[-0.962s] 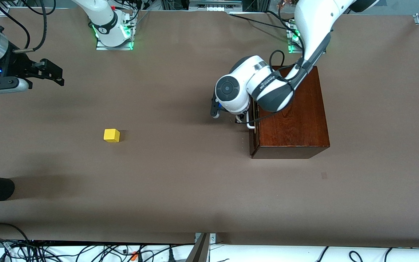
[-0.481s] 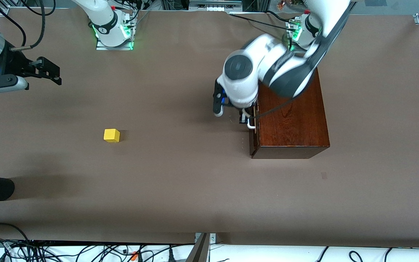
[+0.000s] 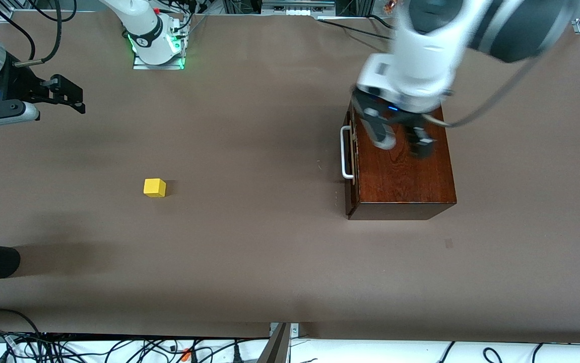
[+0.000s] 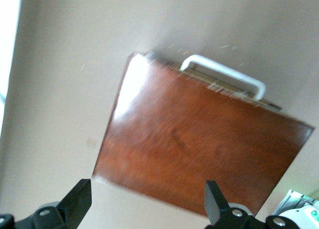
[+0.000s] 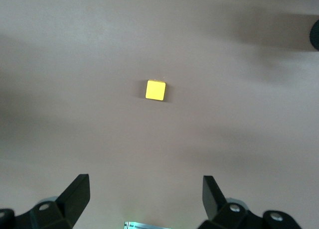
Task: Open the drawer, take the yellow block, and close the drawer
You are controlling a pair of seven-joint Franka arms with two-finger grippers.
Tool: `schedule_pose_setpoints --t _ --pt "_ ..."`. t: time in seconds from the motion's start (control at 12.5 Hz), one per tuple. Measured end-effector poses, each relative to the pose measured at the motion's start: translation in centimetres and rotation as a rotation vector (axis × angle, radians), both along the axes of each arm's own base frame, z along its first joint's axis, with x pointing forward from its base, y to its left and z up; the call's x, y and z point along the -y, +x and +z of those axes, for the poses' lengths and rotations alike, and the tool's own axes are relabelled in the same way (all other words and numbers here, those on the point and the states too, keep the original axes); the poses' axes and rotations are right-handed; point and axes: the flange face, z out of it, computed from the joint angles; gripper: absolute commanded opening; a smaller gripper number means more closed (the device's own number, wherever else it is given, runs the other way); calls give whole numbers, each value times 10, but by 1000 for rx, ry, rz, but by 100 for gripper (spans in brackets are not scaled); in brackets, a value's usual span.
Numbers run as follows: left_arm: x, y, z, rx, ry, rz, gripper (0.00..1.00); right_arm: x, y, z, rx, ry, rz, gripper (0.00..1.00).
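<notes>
One brown table (image 3: 249, 262) (cables (image 3: 118, 348) along its near edge)

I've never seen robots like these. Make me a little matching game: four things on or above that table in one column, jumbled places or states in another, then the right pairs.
Things:
1. yellow block
2. drawer
3. left end effector
4. right end effector

States:
A. open, in the air above the wooden box
B. shut, white handle free
C. open, waiting over the right arm's end of the table
D. lying alone on the bare table

Pairs: 1-D, 2-B, 3-A, 4-C
</notes>
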Motion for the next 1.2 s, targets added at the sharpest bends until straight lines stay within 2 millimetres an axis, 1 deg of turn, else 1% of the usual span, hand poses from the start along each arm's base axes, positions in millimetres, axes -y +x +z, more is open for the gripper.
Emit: schedule_pose_setpoints --t 0.08,0.16,0.24,0.32,0.48,0.56,0.64,0.72,0.8,0.96,1.04,1.2 --pt "-32 12 7 12 -2 79 100 0 0 0 -1 0 -1 100" --pt "-63 20 17 26 -5 184 100 1 0 0 -1 0 -3 100" --pt "-89 24 29 45 -22 306 100 3 1 -1 -2 0 -5 100" --pt "-113 22 41 55 -60 451 100 4 1 -1 -3 0 -7 100" --pt "-160 12 64 74 -149 711 100 4 1 -1 -4 -1 -8 100" --pt "-184 8 69 119 -177 790 100 4 1 -1 -4 -1 -8 100" --pt "-204 0 68 155 -189 843 100 4 1 -1 -4 -1 -8 100" --pt "-219 -12 65 169 -185 886 100 4 1 -1 -4 -1 -8 100" --pt "-227 -25 62 173 -178 924 100 4 1 -1 -4 -1 -8 100" --pt "-235 -44 62 177 -174 978 100 5 1 -1 -4 -1 -9 100" --pt "-238 -49 62 175 -173 989 100 5 1 -2 -4 -1 -9 100" --pt "-238 -50 55 160 -163 1001 100 5 1 -2 -4 -1 -9 100"
